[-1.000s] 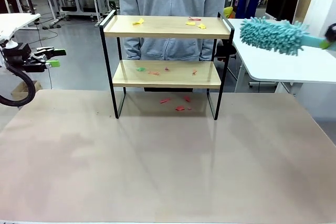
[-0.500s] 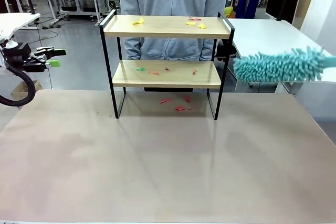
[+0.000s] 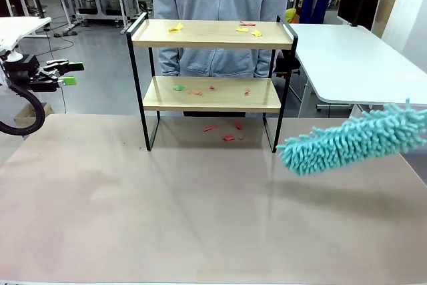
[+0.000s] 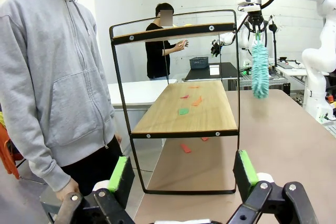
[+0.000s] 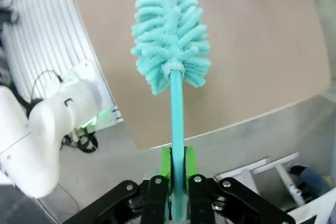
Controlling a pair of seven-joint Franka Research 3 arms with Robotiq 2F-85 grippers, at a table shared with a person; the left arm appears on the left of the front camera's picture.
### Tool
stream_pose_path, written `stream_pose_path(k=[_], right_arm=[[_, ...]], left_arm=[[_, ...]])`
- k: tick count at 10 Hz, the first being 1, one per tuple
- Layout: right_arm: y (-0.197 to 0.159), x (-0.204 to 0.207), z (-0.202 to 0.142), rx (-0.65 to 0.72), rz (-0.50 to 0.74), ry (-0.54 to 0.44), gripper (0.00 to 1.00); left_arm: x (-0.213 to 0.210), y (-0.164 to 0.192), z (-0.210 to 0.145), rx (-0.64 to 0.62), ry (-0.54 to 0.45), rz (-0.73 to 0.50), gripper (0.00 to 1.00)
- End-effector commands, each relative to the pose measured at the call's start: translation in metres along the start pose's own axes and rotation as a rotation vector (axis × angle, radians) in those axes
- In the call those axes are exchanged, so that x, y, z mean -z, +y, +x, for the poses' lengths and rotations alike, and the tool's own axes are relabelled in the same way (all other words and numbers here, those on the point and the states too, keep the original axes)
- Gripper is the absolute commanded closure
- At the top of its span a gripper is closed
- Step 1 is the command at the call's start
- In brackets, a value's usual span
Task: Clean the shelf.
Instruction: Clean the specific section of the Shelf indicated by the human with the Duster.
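Note:
The shelf (image 3: 212, 34) stands at the table's far middle, two light wood boards in a black frame. Yellow scraps (image 3: 176, 28) lie on its top board, and red and green scraps (image 3: 179, 88) on the lower board. More red scraps (image 3: 229, 137) lie on the table under it. A teal fluffy duster (image 3: 353, 139) hangs above the table, right of the shelf's right leg. My right gripper (image 5: 177, 174) is shut on the duster's handle (image 5: 176, 114). Far to the left, off the table, my left gripper (image 4: 182, 174) stands open with nothing in it, also seen from the front (image 3: 69, 74).
A person in a grey hoodie (image 3: 220, 5) stands close behind the shelf. A white table (image 3: 360, 65) stands at the back right. The tan tabletop (image 3: 200, 205) stretches wide in front of the shelf.
The duster has moved toward the front of the table and come down a little, staying right of the shelf. The left arm has not moved.

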State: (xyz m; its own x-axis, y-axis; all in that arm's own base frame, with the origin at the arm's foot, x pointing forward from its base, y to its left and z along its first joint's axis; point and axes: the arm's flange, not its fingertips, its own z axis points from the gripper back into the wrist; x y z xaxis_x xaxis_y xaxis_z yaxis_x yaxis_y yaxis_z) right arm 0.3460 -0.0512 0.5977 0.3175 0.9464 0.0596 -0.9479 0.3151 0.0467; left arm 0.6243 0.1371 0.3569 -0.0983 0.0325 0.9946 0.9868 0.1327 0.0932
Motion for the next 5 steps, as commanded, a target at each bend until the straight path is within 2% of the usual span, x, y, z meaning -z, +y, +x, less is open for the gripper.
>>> stream_pose_path(k=[1, 5], right_arm=[[0.014, 0.012, 0.017, -0.126, 0.015, 0.037, 0.87], [0.027, 0.035, 0.063, -0.185, 0.040, 0.077, 0.87]], left_arm=[[0.000, -0.001, 0.002, 0.005, -0.003, -0.003, 0.00], [0.000, -0.001, 0.002, 0.005, -0.003, -0.003, 0.00]])
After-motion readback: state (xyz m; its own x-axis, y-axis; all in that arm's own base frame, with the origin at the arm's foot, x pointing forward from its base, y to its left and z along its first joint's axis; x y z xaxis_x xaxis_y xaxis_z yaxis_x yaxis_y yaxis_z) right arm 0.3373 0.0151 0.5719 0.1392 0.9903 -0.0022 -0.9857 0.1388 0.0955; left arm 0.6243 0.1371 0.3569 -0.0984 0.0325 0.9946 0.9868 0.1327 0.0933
